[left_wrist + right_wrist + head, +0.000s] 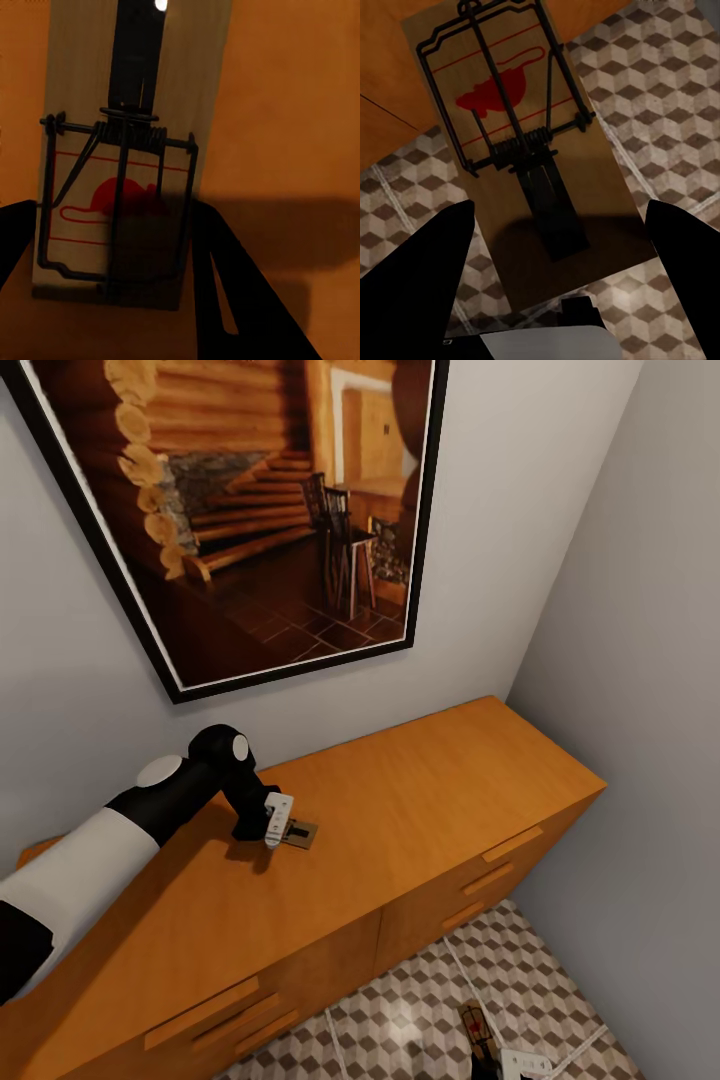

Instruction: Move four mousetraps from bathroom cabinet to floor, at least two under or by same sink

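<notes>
On the flat top of the orange-brown cabinet [430,780] lies one mousetrap [303,835], a small wooden board with dark wire and a red mouse print [120,195]. My left gripper [278,822] is closed on its near end, with a dark finger [247,300] on either side of the board. A second mousetrap [478,1026] is held above the cube-patterned bathroom floor [420,1010], its far end close to the cabinet front [390,82]. My right gripper [559,206] holds this trap [525,150], fingers against its long edges.
A large black-framed picture [270,510] hangs on the wall behind the cabinet. A grey side wall [640,660] closes the corner at the cabinet's right end. Drawer fronts with wooden bar handles [510,844] face the narrow strip of tiled floor.
</notes>
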Tool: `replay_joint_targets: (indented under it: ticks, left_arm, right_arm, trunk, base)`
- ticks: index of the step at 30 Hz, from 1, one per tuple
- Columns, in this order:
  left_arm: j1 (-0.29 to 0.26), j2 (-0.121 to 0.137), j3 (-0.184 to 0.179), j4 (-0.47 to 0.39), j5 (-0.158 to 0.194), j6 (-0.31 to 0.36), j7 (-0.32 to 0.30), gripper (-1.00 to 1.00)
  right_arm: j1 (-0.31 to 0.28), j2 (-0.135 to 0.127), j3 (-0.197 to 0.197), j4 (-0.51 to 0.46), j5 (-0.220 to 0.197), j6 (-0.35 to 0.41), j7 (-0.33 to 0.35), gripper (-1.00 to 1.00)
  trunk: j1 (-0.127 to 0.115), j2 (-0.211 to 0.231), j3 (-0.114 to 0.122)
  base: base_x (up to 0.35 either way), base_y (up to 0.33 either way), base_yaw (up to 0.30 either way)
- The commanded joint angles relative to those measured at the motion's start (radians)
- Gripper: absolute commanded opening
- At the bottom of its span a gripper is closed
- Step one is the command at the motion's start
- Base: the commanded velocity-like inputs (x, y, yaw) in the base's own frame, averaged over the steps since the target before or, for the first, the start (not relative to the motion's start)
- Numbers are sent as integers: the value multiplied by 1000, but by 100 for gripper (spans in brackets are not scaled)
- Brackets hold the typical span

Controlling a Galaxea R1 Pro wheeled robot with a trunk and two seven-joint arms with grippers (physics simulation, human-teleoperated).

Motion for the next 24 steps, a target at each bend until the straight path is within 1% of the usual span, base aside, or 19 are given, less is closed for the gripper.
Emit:
replay_joint_targets:
  ticks: [1,12,18,20,22,24]
  left_arm:
    - [2,1,-2,-2,-4,4,0,-100]
    - [2,0,-2,-3,-4,4,0,-100]
    - [2,-2,2,-18,-4,5,-1,-100]
    - [2,-3,10,-25,-4,5,-2,-100]
    - [2,-4,32,-37,-4,5,-3,-100]
    - [2,-5,67,-55,-4,6,-7,-100]
  right_arm:
    - [-1,1,9,1,-10,-4,0,-100]
    - [-1,0,9,1,-10,-4,0,-100]
    - [-1,0,9,1,-10,-4,0,-100]
    - [-1,0,9,1,-10,-4,0,-100]
    - [-1,0,9,1,-10,-4,0,-100]
    - [-1,0,9,1,-10,-4,0,-100]
  trunk:
    - [0,-1,-1]
    - [0,-1,-1]
    - [0,-1,-1]
    - [0,-1,-1]
    - [0,-1,-1]
    - [0,-1,-1]
  base:
    - [0,0,0]
    - [0,0,0]
    - [0,0,0]
    - [0,0,0]
    - [0,0,0]
    - [0,0,0]
